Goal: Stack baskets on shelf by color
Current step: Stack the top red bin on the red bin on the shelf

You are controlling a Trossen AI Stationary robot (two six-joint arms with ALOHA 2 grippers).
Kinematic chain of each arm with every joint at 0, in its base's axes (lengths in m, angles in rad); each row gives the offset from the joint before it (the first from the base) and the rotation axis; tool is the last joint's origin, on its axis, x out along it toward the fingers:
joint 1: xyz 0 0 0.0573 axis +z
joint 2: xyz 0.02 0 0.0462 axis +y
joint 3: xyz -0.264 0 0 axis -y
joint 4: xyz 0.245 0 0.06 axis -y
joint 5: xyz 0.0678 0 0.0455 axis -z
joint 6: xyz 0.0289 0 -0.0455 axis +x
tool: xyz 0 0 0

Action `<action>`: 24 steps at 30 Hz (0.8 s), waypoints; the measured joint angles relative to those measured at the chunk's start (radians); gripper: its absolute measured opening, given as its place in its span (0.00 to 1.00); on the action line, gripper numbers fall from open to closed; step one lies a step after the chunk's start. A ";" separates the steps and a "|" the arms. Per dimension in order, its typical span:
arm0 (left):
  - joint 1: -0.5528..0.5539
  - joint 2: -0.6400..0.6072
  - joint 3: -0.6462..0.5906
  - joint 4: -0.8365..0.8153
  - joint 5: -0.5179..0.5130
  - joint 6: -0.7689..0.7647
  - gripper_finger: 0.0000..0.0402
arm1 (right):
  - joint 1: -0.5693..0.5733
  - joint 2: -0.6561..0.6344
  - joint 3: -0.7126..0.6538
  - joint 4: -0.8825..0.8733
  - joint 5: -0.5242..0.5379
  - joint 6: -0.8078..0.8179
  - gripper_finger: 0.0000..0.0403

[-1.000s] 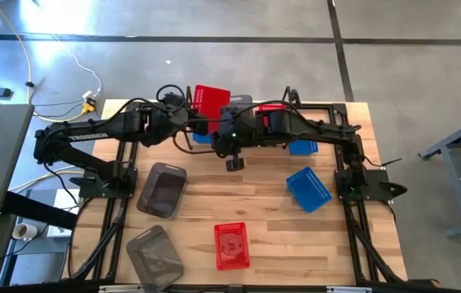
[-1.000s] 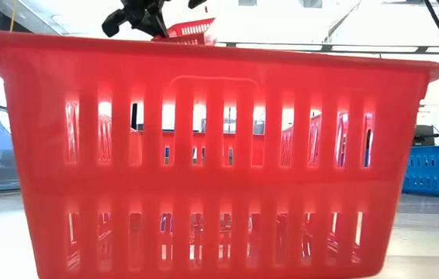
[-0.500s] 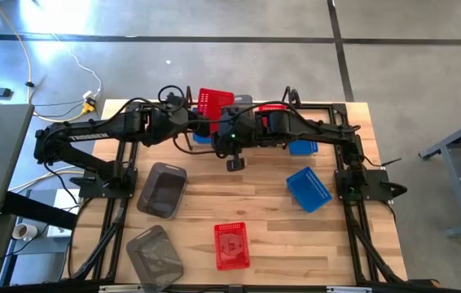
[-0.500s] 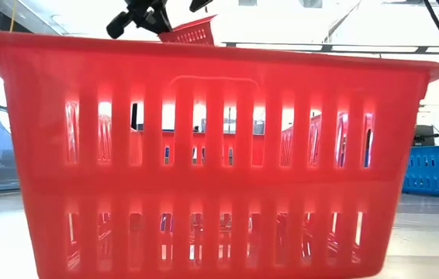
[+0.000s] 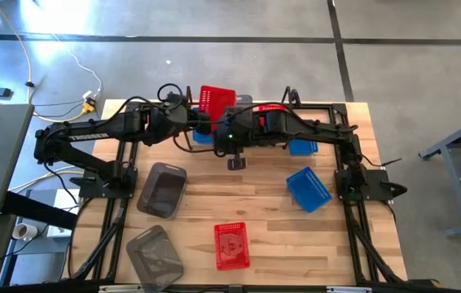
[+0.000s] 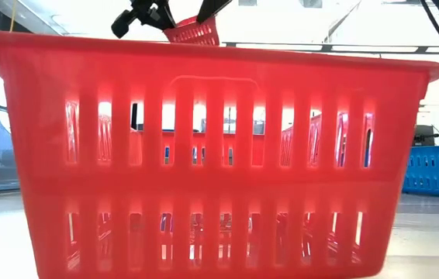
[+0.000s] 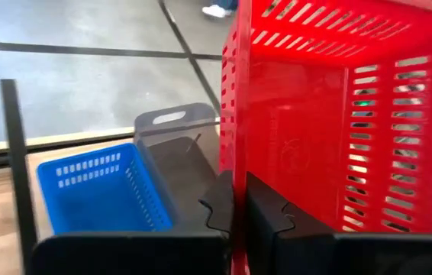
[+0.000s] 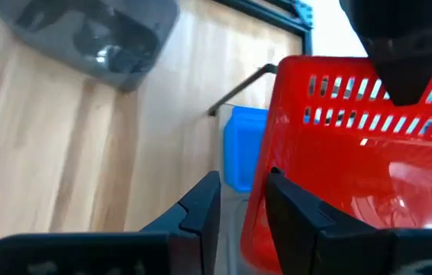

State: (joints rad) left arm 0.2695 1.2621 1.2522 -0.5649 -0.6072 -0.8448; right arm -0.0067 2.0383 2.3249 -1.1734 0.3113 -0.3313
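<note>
My left gripper (image 5: 204,118) is shut on a red basket (image 5: 217,99) held in the air over the table's far middle. The basket also shows in the low view (image 6: 195,32). My right gripper (image 5: 221,120) is open at the same basket. Its fingers (image 8: 201,208) stand on either side of a basket wall (image 8: 256,221). Below, a blue basket (image 7: 98,191) and a grey basket (image 7: 178,145) sit side by side on the shelf, whose black post (image 7: 11,160) shows. The arms hide most of the shelf. My left gripper pinches one wall of the red basket at its rim (image 7: 239,195). One finger (image 7: 268,214) is inside and one outside. The basket is lifted clear and tipped on its side, its inside bottom (image 7: 296,153) facing the camera. Whether my right gripper touches the basket, I cannot tell.
Loose on the table are a red basket (image 5: 231,245) near the front, which fills the low view (image 6: 212,155), a blue basket (image 5: 308,188) at the right, and two grey baskets (image 5: 162,189) (image 5: 154,252) at the left. Another blue basket (image 5: 302,147) sits at the far right.
My left gripper has carried the red basket slightly toward the table's right and tipped it steeper. My right gripper has come down slightly at the basket, so that its fingers now reach the basket's wall.
</note>
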 joint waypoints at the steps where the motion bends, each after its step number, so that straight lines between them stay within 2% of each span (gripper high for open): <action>1: 0.001 0.000 0.000 0.010 0.011 0.001 0.00 | 0.000 0.004 0.000 -0.010 0.021 -0.001 0.23; 10: 0.002 0.000 0.000 0.019 0.020 0.017 0.00 | -0.003 0.019 0.000 -0.046 0.150 0.018 0.22; 13: 0.002 0.000 0.000 0.020 0.025 0.014 0.00 | -0.013 0.019 0.000 -0.060 0.155 0.036 0.17; 17: 0.002 0.000 0.000 0.028 0.039 0.015 0.00 | -0.021 0.019 0.000 -0.084 0.140 0.067 0.04; 24: 0.013 0.001 0.000 0.038 0.051 0.026 0.00 | -0.023 0.018 0.000 -0.087 0.152 0.068 0.01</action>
State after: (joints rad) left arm 0.2828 1.2629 1.2522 -0.5270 -0.5564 -0.8185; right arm -0.0292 2.0563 2.3249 -1.2602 0.4634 -0.2632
